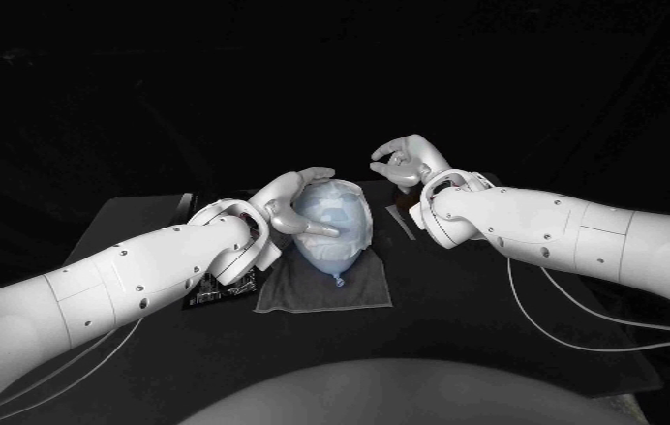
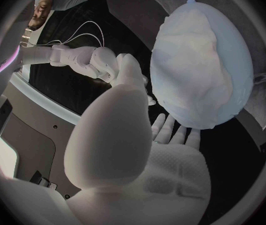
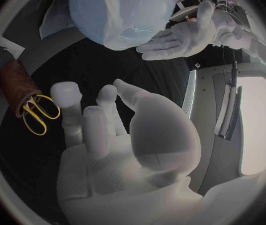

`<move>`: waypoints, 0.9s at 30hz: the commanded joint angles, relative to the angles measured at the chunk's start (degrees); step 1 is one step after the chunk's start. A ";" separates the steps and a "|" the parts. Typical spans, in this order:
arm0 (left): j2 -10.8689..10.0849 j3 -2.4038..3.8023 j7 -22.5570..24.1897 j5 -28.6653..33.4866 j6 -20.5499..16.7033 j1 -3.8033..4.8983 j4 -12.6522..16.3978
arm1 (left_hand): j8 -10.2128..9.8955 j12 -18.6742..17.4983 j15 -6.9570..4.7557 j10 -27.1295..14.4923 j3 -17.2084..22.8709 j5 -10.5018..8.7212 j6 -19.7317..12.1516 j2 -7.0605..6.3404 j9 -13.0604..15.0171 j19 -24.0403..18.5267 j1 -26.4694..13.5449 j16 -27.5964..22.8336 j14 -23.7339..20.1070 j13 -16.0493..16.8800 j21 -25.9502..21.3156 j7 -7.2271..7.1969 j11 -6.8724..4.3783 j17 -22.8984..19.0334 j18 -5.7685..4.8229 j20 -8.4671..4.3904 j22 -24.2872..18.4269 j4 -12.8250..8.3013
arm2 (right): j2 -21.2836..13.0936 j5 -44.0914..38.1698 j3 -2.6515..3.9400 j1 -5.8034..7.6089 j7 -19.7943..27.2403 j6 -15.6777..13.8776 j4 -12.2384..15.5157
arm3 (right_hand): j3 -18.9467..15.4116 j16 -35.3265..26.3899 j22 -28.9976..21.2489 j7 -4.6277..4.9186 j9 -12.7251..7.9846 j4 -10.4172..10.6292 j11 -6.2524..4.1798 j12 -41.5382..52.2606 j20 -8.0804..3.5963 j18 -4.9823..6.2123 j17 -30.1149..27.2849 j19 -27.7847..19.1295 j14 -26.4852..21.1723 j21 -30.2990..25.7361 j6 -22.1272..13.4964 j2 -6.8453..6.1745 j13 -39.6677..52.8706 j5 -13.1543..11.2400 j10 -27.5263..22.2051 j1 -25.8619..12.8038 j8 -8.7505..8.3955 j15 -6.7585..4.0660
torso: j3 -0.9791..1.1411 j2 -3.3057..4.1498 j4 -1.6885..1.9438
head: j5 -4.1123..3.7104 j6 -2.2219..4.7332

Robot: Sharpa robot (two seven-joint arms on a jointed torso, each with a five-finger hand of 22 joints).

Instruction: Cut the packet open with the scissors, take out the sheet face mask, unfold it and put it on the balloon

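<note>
The pale blue balloon (image 1: 350, 243) lies on a grey cloth (image 1: 324, 294) at the table's middle, its knot toward me. The white sheet mask (image 1: 332, 210) lies draped over the balloon's upper side. My left hand (image 1: 287, 207) is at the balloon's left side with fingers spread; the right wrist view shows it open beside the balloon (image 3: 123, 15). My right hand (image 1: 408, 164) hangs above the table to the right of the balloon, apart from it, fingers partly closed and holding nothing. The yellow-handled scissors (image 3: 37, 114) stand in a brown holder (image 3: 17, 82) near the right hand (image 3: 114, 135).
A dark flat object (image 1: 217, 289) lies under my left forearm beside the cloth. The brown holder (image 1: 398, 220) sits just right of the balloon. White cables (image 1: 559, 318) hang from my right arm over the table's right side.
</note>
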 commanded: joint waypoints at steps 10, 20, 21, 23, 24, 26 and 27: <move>-5.39 1.06 4.99 11.68 2.49 0.98 3.69 | -0.15 -0.61 1.20 -0.53 -1.66 -0.03 0.09 -0.01 0.05 -0.34 -1.24 -0.67 -0.64 -0.16 -0.16 1.70 -0.93 -0.21 -0.55 0.06 -0.11 0.03 | -4.41 8.41 -0.03 -0.03 11.48 -4.07 4.85 | -0.07 -17.08 -11.33 0.03 -1.40 0.55 0.11 -10.86 0.33 2.85 -9.71 -4.83 -10.93 -18.54 1.02 -1.21 -11.94 0.10 -5.47 1.07 -1.09 0.10 | 0.13 -0.04 -0.06 | 0.80 0.00; -9.86 1.14 7.96 26.81 5.49 1.04 3.42 | 2.52 1.08 3.10 2.94 1.29 -0.36 3.88 2.05 1.58 2.06 -1.05 2.71 3.53 0.40 0.59 1.36 -1.16 1.79 -0.47 0.12 0.42 -0.25 | -7.44 12.97 -0.03 -0.24 15.95 -0.89 7.39 | 1.54 -35.29 -20.92 0.27 -2.54 0.46 0.54 -25.66 0.60 2.77 -24.00 -5.08 -18.93 -26.83 2.92 -1.27 -32.09 -0.01 -2.40 2.65 -1.71 0.60 | -0.04 -0.08 0.12 | 2.10 0.00; -10.27 1.14 8.84 29.01 5.06 1.04 3.29 | 4.05 3.12 3.85 7.17 4.57 -0.38 6.19 5.18 2.42 7.43 -0.81 6.17 8.45 1.00 2.50 1.96 -0.51 3.64 -0.22 0.09 1.59 -0.82 | -7.80 14.07 -0.03 -0.27 16.55 0.12 7.70 | 1.64 -35.82 -21.30 0.21 -2.61 0.27 0.58 -26.17 0.63 2.75 -24.36 -5.12 -19.03 -27.13 2.96 -1.16 -32.87 0.08 -2.17 3.00 -1.80 0.61 | -0.06 -0.09 0.12 | 2.19 0.00; -10.96 1.13 10.45 32.59 3.85 1.04 3.02 | 5.32 5.24 4.10 12.60 7.31 -0.46 8.49 7.47 3.11 15.69 -0.59 9.87 14.48 1.45 5.61 2.79 0.49 5.51 -0.22 -0.03 3.25 -0.50 | -8.44 17.16 -0.03 -0.30 17.45 1.98 8.21 | 1.74 -37.91 -22.59 0.35 -2.85 -0.19 0.80 -27.85 0.65 2.75 -25.83 -5.26 -19.20 -28.15 3.13 -0.59 -35.50 0.07 -1.70 4.06 -2.10 0.71 | -0.14 -0.17 0.12 | 2.42 0.00; -11.23 1.13 11.10 33.97 3.33 1.03 2.90 | 6.79 7.81 2.90 18.78 8.71 -0.33 10.91 9.26 3.89 23.57 -0.38 15.43 23.28 2.14 8.67 3.65 1.61 8.29 0.46 -0.08 4.83 -1.23 | -8.69 18.64 -0.03 -0.30 17.79 2.79 8.37 | 1.66 -38.87 -23.12 0.38 -2.94 -0.27 0.91 -28.42 0.62 2.78 -26.53 -5.21 -19.06 -28.53 3.19 -0.27 -36.52 -0.02 -1.41 4.36 -2.22 0.81 | -0.12 -0.17 0.07 | 2.55 0.00; -11.80 1.13 12.40 36.50 2.20 1.03 2.69 | 9.28 9.10 -0.46 25.74 10.31 -0.73 15.84 11.20 5.17 31.45 0.57 20.22 33.30 2.10 11.77 4.47 3.31 10.44 2.15 -0.37 5.94 -0.98 | -9.19 21.25 -0.03 -0.28 18.46 4.47 8.50 | 1.21 -44.37 -25.62 0.68 -3.37 -0.94 1.39 -30.45 0.90 2.71 -30.12 -6.68 -19.76 -30.90 2.99 0.22 -40.17 0.27 -0.87 5.44 -2.90 1.40 | -0.10 -0.21 0.07 | 2.79 0.00; -12.04 1.12 12.84 37.33 1.86 1.03 2.64 | 10.24 8.87 -1.04 27.88 10.55 -0.69 18.10 11.59 5.64 32.58 0.89 20.36 35.00 1.75 11.96 4.46 3.53 10.48 2.76 -0.37 5.79 -1.05 | -9.39 22.08 -0.03 -0.27 18.69 5.13 8.51 | 1.12 -45.58 -26.13 0.72 -3.45 -1.11 1.38 -30.92 1.00 2.66 -30.94 -6.77 -19.69 -31.29 3.00 0.34 -40.96 0.12 -0.88 5.70 -3.02 1.36 | -0.14 -0.23 0.08 | 2.93 0.00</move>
